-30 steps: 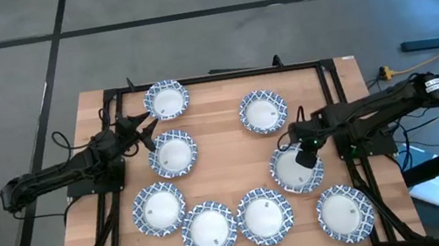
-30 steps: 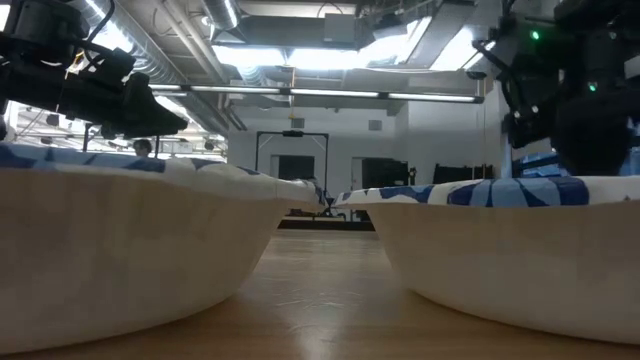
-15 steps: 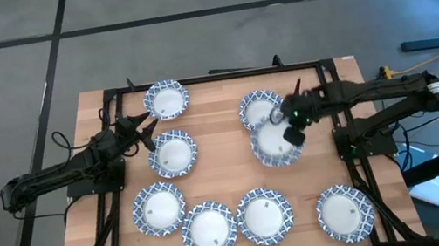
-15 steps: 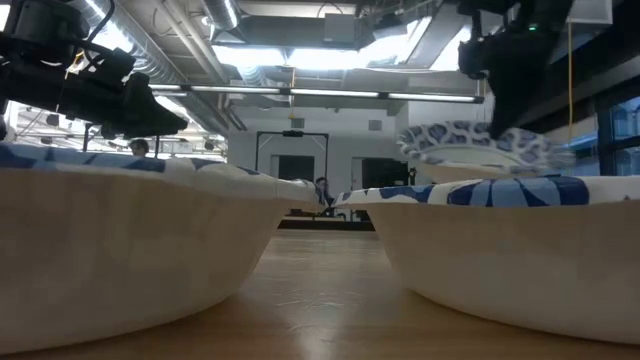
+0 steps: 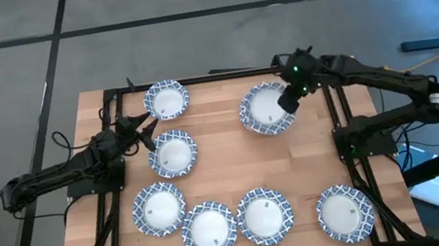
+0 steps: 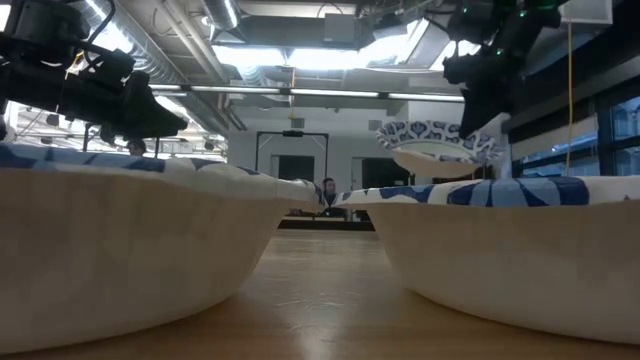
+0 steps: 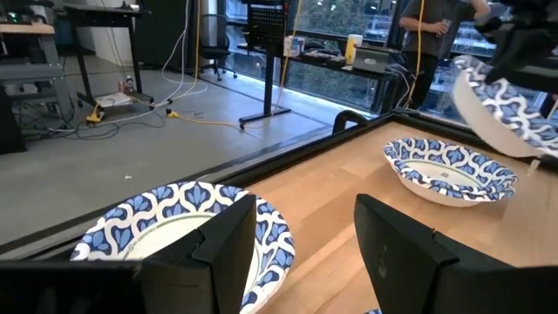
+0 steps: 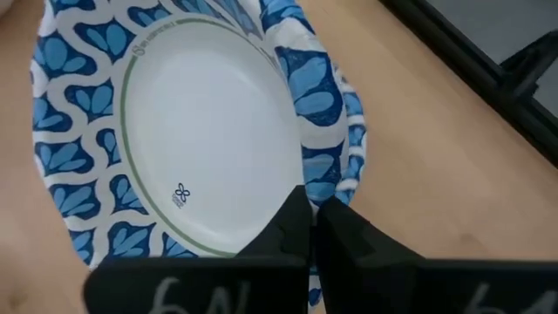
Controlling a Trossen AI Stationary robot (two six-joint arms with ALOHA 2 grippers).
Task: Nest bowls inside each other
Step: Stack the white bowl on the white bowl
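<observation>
Several white bowls with blue-patterned rims sit on the wooden table, among them one at the far left [image 5: 166, 100] and one beside it [image 5: 173, 154]. My right gripper [image 5: 288, 101] is shut on one bowl [image 5: 263, 109] and holds it in the air over the far right bowl [image 7: 449, 170], which rests on its base. My left gripper [image 5: 147, 131] hovers open and empty between the two far-left bowls, one of them [image 7: 174, 225] just past its fingers. My right gripper pinches the lifted bowl's rim [image 8: 321, 179] between its two fingers, on the side toward the table's right edge. The fingers [image 8: 292, 225] slant down from above. The bowl [image 6: 436, 146] is clear of the table, slightly tilted, above the bowl beneath it.
A row of bowls lies along the near edge [image 5: 159, 208] [image 5: 209, 230] [image 5: 263, 216] [image 5: 344, 213]. A black frame [image 5: 333, 87] runs along the table's sides. Bare wood lies in the middle and at the right [image 5: 313, 157].
My right gripper has lifted a bowl off the right part of the table and swung it up and toward the far edge, until it hangs over the far right bowl. The bowl is now clear of the table. My left arm has kept still.
</observation>
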